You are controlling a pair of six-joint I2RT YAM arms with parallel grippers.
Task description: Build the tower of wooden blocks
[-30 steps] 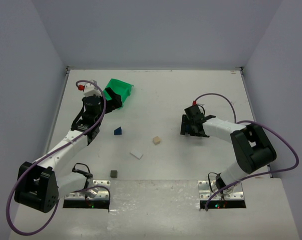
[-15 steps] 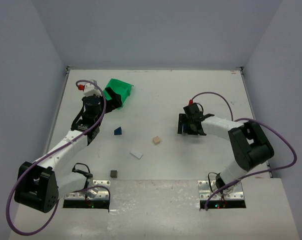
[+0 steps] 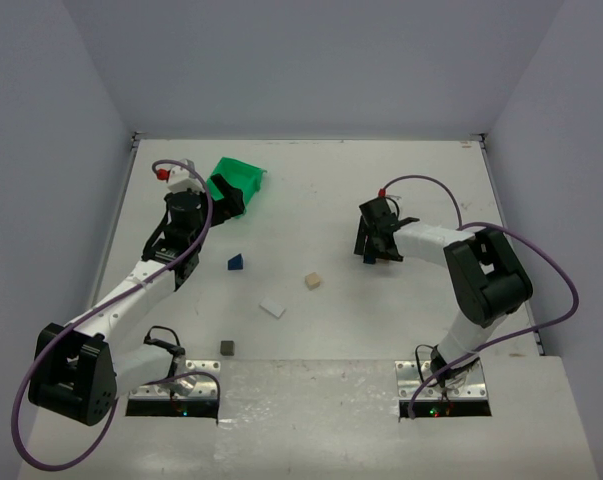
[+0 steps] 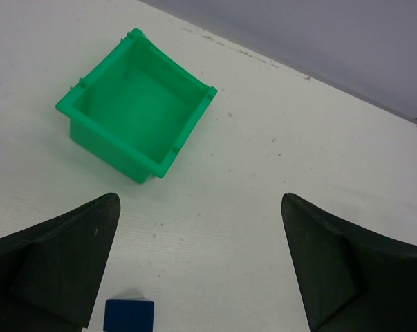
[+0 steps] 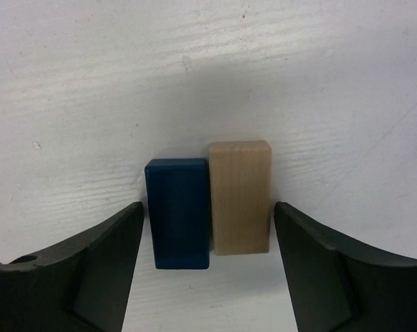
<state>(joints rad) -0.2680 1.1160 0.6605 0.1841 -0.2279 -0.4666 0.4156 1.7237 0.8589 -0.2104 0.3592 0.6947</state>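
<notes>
Just now the right arm (image 3: 451,250) has swung a little toward the middle of the table. Its right gripper (image 5: 208,207) has drawn in from fully wide to a narrower spread. The left arm (image 3: 141,285) has not shifted. Its left gripper (image 4: 199,200) hangs fully wide and empty just short of the green plastic bin (image 4: 111,149).

In the right wrist view the dark fingers now flank the start of the wood block tower. This is a dark blue rectangular wooden block (image 5: 178,213) and a pale tan rectangular wooden block (image 5: 240,197), side by side with their long faces touching. Each finger stands just beside its block. Whether either pad already presses the wood I cannot tell, and nothing looks lifted.

My reading is that the pair is being squared up or taken as one unit. If so, only this base is settled and the rest of the building is still to come.

Plain grey walls (image 3: 301,60) close the room on three sides. The white table (image 3: 311,190) is matte and faintly scuffed. Four small pieces lie loose on it, well apart from one another and from the pair:
- a blue wooden wedge (image 3: 236,263), nearest the left arm
- a white flat slab (image 3: 273,308)
- a tan wooden cube (image 3: 312,281)
- a dark cube (image 3: 227,347), nearest the arm bases
</notes>
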